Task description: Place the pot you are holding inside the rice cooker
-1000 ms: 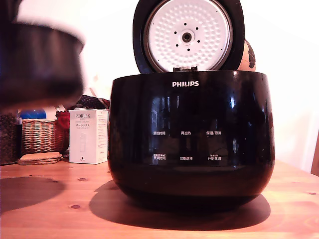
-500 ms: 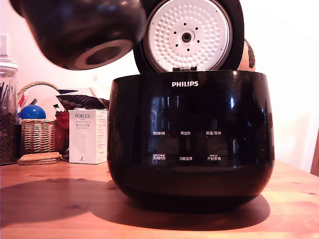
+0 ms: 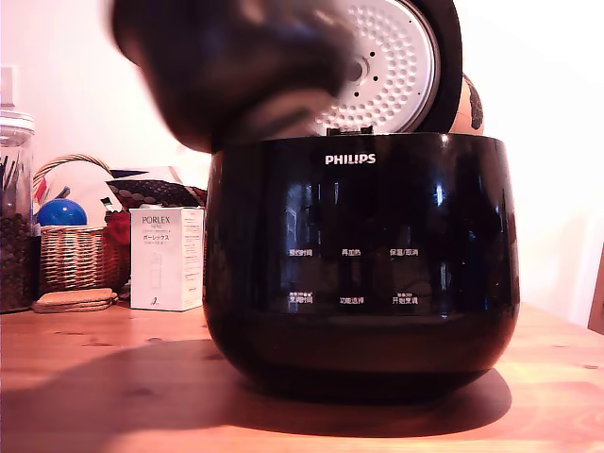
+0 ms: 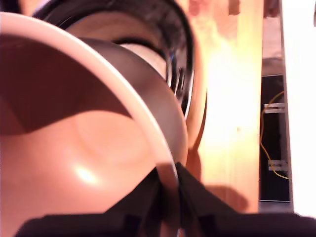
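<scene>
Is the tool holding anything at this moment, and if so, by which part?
Yes. The tool holds the pot by its thin rim. In the wrist view one finger sits inside the wall and one outside.

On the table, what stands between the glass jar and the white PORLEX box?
In the exterior view, a wicker basket holding a blue round thing stands between them.
</scene>
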Tool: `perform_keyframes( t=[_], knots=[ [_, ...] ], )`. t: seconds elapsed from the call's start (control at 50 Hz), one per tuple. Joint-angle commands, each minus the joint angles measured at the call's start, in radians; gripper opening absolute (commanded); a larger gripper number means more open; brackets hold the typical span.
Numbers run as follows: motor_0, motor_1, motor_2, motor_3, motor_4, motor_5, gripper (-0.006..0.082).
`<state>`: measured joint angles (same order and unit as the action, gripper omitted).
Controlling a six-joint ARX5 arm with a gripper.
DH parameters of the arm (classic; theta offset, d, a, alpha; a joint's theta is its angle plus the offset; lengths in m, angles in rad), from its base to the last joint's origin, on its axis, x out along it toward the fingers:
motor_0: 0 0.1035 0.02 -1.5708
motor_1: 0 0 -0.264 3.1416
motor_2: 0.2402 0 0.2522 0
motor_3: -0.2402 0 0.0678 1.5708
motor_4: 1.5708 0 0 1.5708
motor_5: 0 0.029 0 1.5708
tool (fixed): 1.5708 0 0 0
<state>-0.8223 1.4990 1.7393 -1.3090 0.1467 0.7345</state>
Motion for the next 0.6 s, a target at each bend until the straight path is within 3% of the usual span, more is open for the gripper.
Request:
perform_keyframes(
  t=[0.0,0.58],
  knots=[
    [-0.016,0.005,0.044,0.038,0.004,0.004,-0.0024],
    [-0.076,0.178,0.172,0.054,0.0,0.086,-0.0024]
  ],
)
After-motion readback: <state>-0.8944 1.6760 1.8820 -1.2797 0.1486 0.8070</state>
